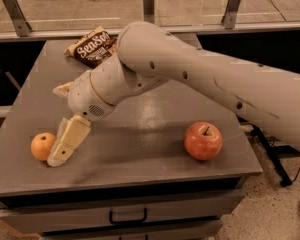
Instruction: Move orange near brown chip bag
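The orange (42, 145) lies near the table's front left corner. The brown chip bag (92, 46) lies at the table's far edge, left of centre, partly hidden behind the arm. My gripper (58, 125) is low over the left side of the table and looks open. One cream finger (69, 141) slants down to the tabletop just right of the orange, touching or almost touching it. The other finger (63, 89) sticks out higher up. The gripper holds nothing.
A red apple (203, 140) stands at the front right of the grey table (140, 149). My thick white arm (215, 79) crosses over the table from the right. A drawer front with a handle (127, 216) is below the front edge. A railing runs behind the table.
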`<state>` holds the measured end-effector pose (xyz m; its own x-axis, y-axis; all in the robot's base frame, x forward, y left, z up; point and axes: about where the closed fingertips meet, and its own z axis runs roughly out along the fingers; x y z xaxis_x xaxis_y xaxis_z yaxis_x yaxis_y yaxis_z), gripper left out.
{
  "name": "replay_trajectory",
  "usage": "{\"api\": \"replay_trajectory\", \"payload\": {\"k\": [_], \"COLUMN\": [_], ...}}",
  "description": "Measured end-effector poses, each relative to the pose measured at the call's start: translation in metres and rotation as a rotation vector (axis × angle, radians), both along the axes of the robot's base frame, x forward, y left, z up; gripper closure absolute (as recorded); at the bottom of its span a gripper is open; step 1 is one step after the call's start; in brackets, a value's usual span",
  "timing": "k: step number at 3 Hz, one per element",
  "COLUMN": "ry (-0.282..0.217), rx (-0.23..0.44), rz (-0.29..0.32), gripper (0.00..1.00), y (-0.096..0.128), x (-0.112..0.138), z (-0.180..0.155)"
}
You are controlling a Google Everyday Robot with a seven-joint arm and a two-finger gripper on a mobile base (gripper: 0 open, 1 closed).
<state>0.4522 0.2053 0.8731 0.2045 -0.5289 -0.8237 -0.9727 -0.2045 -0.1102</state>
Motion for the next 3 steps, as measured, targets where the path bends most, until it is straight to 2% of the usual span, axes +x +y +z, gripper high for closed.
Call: {"api": "replay_trajectory", "payload": {"k": [1,3], "ry": [0.004,0.027], "rx": [0.027,0.047], "rz": [0.012,0.020], "gripper": [0.00,0.41], "y": [0.007,0.013], "x": [-0.002,-0.010], "z": [-0.017,-0.037]}}
